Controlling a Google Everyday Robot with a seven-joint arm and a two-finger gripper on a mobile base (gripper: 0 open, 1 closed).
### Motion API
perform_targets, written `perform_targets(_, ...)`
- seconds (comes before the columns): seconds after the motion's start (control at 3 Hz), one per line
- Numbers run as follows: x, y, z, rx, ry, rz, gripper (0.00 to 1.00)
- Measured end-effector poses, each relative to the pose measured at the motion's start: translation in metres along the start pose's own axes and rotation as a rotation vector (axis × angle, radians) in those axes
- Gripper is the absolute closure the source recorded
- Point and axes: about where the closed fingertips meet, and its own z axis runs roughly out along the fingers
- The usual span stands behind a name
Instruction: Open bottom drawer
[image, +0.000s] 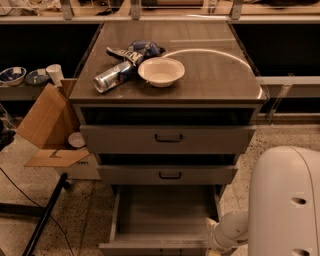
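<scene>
The bottom drawer (165, 212) of the grey cabinet stands pulled out towards me, and its plain grey inside shows. Its front panel lies at the lower edge of the view and the handle is hidden. The mid-sized drawer (167, 175) and the tall top drawer (167, 138) above it look only slightly out, each with a black bar handle. My gripper (214, 236) is low at the right front corner of the open drawer, at the end of my white arm (287, 200).
On the cabinet top (215, 75) are a white bowl (161, 71), a tipped can (112, 77) and a snack bag (135, 50). An open cardboard box (47, 125) stands left of the cabinet. A black stand leg (45, 220) crosses the floor at lower left.
</scene>
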Motion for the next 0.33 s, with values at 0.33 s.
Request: perform_targets(0.33,0.0000,0.0000,0.0000,0.000,0.000,0.000,0.00)
